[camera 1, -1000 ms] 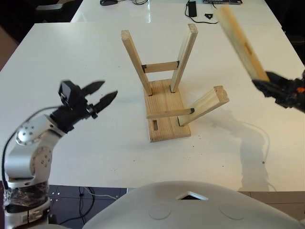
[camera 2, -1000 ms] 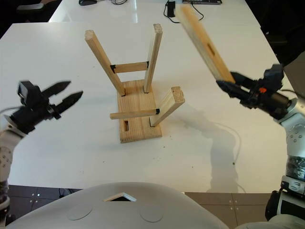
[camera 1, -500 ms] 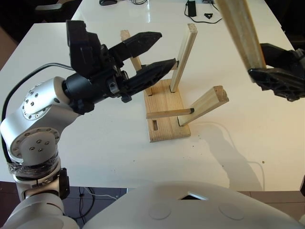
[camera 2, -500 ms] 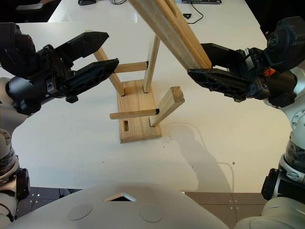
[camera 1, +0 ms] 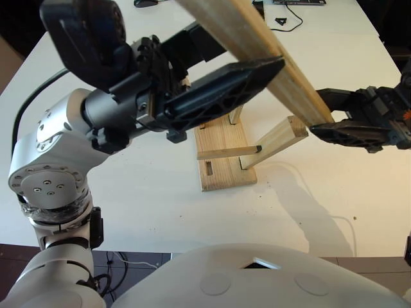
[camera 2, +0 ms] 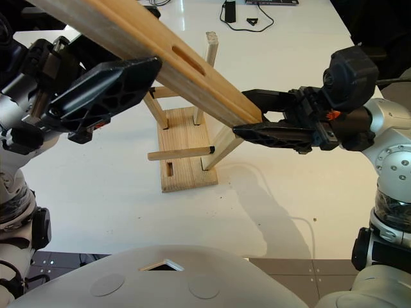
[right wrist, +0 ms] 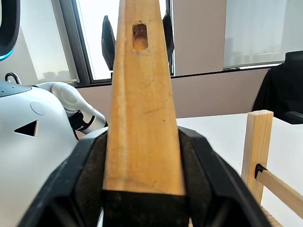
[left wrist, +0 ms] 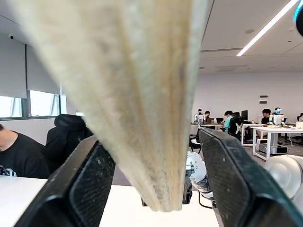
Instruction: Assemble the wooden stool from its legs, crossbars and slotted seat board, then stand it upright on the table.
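Mid-assembly: right pincer (camera 2: 243, 113) clenched on end of loose leg (camera 2: 192, 70), aloft over half-built stool (camera 1: 225, 154) on counter (camera 1: 128, 192); left pincer (left wrist: 151, 142) spread, straddling far end. Stiff, prob. light timber: grip flat faces nr ends, clear of slot (right wrist: 140, 37).

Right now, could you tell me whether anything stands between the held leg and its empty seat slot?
Possibly. The crossbar on the tilted leg ends close beside the slot, and the open left gripper straddles the held leg that the right gripper grips.
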